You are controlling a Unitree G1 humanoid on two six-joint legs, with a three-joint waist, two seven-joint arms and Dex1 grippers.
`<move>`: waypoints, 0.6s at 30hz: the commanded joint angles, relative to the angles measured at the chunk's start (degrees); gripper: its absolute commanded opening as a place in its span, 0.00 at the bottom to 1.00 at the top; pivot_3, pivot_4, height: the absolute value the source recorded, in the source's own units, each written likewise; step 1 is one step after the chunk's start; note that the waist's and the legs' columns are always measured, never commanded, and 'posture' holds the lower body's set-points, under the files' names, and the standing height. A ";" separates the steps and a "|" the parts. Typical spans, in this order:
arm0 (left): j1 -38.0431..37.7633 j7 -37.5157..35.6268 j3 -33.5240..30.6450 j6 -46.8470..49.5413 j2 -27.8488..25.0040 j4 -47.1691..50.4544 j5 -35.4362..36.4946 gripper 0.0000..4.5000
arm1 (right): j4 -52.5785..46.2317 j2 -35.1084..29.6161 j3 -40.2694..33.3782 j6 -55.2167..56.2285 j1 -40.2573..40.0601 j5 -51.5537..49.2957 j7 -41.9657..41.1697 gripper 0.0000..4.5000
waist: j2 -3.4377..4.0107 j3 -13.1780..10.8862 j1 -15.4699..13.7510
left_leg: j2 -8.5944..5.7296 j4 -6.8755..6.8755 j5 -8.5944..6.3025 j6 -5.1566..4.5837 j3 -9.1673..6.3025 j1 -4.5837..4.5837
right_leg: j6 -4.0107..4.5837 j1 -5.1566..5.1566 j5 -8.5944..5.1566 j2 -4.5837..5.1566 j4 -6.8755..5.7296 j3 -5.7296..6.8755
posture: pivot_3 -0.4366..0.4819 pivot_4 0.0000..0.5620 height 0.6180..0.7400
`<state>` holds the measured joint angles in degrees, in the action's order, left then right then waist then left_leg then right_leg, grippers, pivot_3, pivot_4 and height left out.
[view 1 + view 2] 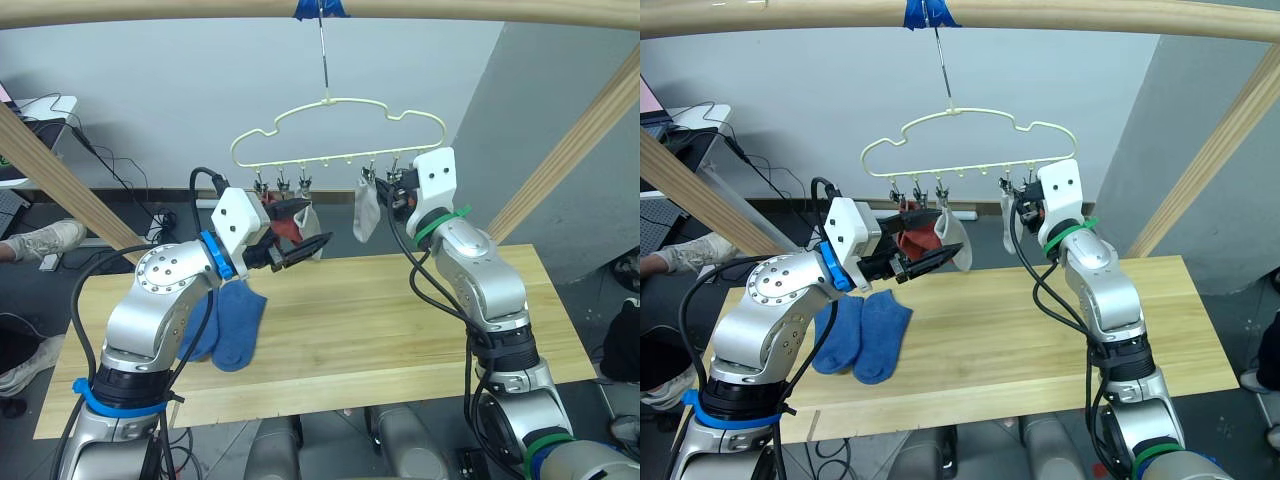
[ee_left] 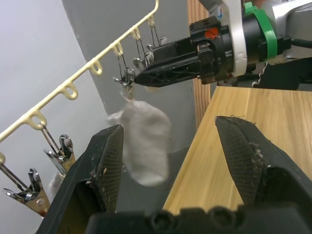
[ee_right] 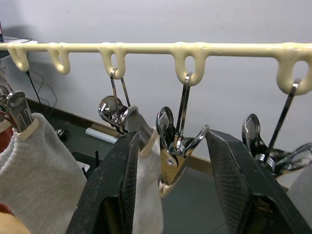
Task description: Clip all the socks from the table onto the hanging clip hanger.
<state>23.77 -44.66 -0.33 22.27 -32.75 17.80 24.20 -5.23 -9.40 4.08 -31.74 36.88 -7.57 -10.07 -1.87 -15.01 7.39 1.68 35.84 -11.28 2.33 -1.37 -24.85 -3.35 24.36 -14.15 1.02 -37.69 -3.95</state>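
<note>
Clip hanger (image 1: 338, 130) hung at upper centre, grey sock (image 1: 367, 212) clipped beneath it, two blue socks (image 1: 862, 335) laid at the counter's (image 1: 1000, 340) left, left end effector (image 1: 303, 250) and right end effector (image 3: 168, 161) both spread apart, empty, right one raised to the clips

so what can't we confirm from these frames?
- Rust-red sock: in the eye views the left gripper covers it, so I can't tell whether there is one or two, or whether it is clipped.
- Clip hanger's rightmost clips: the right gripper blocks them in the eye views.
- Blue socks: the left arm overlaps them in the left eye view.
- Light grey socks: cut off by the bottom edge of the right wrist view.
</note>
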 commanded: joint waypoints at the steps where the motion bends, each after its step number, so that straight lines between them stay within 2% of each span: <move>1: 0.58 -0.43 0.13 -1.36 0.14 1.30 -0.30 0.73 | -0.21 0.59 -0.38 2.28 1.75 0.54 -0.19 0.50 | 0.00 0.00 0.00 | 0.00 0.00 0.00 0.00 0.00 0.00 | 0.01 0.00 0.01 0.00 -0.01 -0.01 | 0.35 0.40 1.00; 18: 0.48 -0.22 0.47 -1.34 0.42 1.39 -0.99 0.73 | 5.28 2.95 0.98 5.49 5.15 1.92 -2.28 0.50 | 0.00 0.00 -0.07 | -0.01 0.10 0.00 0.00 -0.01 0.01 | 0.22 0.00 0.14 0.00 -0.14 0.00 | 0.36 0.40 1.00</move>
<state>23.77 -44.60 -0.15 21.91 -32.35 17.75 23.45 1.01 -6.95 4.72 -28.07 40.40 -5.75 -12.05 -1.87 -15.01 7.31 1.67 35.94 -11.28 2.33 -1.38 -24.84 -3.13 24.36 -14.02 1.02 -37.85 -3.95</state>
